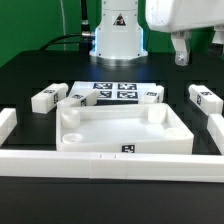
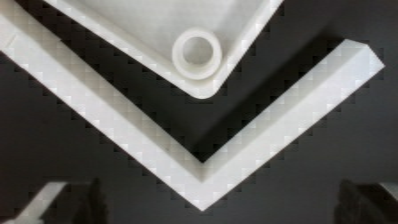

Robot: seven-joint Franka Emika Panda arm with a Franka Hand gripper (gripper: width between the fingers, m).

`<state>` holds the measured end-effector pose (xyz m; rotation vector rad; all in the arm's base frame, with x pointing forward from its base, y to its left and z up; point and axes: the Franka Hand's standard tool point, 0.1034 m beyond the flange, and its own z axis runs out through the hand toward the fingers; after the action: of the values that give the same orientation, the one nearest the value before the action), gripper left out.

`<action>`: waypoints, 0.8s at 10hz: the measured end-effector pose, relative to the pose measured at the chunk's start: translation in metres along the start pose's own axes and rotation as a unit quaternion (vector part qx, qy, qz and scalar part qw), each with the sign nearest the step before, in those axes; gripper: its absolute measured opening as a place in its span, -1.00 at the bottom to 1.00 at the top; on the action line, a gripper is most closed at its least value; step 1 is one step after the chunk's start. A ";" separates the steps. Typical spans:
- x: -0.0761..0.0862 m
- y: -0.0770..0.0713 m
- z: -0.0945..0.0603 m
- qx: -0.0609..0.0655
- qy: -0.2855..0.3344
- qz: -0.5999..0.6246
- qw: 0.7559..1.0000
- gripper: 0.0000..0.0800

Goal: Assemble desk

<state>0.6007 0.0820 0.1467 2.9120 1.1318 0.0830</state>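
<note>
The white desk panel (image 1: 120, 132) lies in the middle of the black table with its raised rim and round corner sockets facing up. Several short white legs with tags lie behind it: one at the exterior view's left (image 1: 48, 98), two beside the marker board (image 1: 150, 95), and one at the right (image 1: 205, 98). My gripper (image 1: 181, 52) hangs high above the table at the exterior view's right, open and empty. In the wrist view, my gripper (image 2: 208, 206) has its dark fingertips (image 2: 50, 202) wide apart, over a corner of two border bars.
The marker board (image 1: 113, 91) lies flat behind the panel. Long low white border bars run along the front (image 1: 110, 160), the left (image 1: 8, 122) and the right (image 1: 216, 128). Two of these bars meet in a corner (image 2: 199, 165) below my gripper. The robot base (image 1: 118, 40) stands at the back.
</note>
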 end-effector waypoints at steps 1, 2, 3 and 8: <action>0.000 0.000 0.000 0.000 0.000 0.000 1.000 0.62; 0.000 0.000 0.000 0.000 0.000 0.000 1.000 0.62; 0.000 0.000 0.000 0.000 0.000 0.000 1.000 0.62; -0.037 0.005 0.011 -0.009 0.006 -0.112 0.994 0.62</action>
<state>0.5773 0.0539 0.1341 2.7499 1.4418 0.1057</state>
